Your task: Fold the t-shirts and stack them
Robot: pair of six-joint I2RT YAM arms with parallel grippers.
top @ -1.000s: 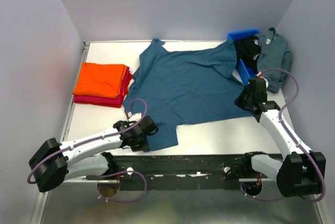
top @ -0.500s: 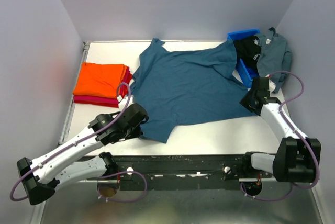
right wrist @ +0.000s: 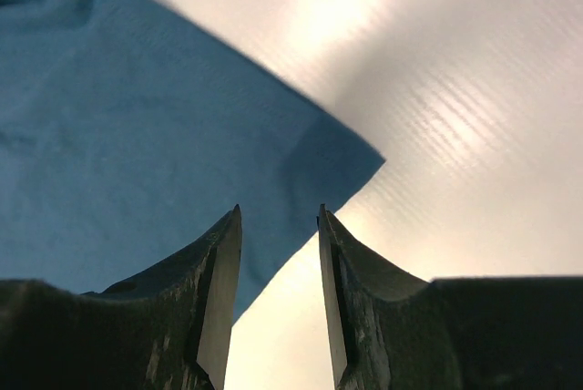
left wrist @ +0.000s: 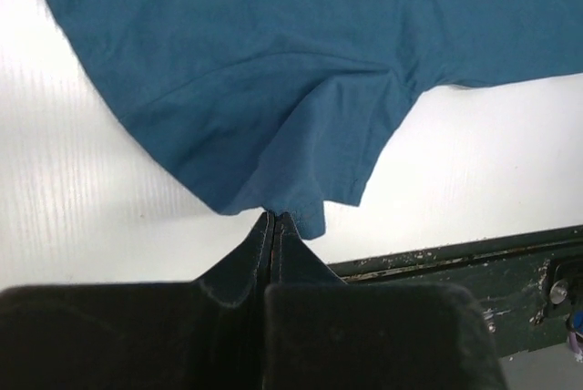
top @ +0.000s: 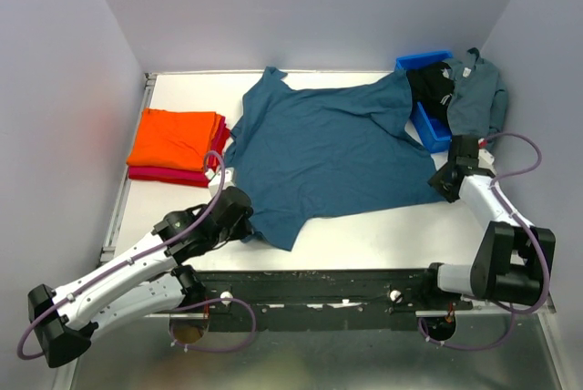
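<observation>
**1. Left gripper** [left wrist: 273, 217]: at the near-left sleeve end of the teal t-shirt [top: 319, 148]. The jaws are pressed together, pinching that sleeve end. The cloth ridges toward the tips, so the hold is judged to be for drawing the sleeve straight.

**2. Right gripper** [right wrist: 278, 217]: at the teal t-shirt's near-right hem corner. The jaws are spread with nothing gripped. The corner lies flat on the table [top: 383, 226], apparently where it should rest.

**3. Teal t-shirt**: spread open and unfolded. Its far-right hem corner lies against the blue bin [top: 435, 135]. Folding is judged not yet begun.

**4. Orange t-shirt** [top: 173, 138]: left of the teal t-shirt, folded, on top of the folded crimson t-shirt [top: 173, 174]. These form the finished stack.

**5. Blue bin**: at the teal t-shirt's far right. It holds the black t-shirt [top: 433, 82], and the grey-blue t-shirt [top: 478, 89] hangs over its right side. Both are likely awaiting their turn.
</observation>
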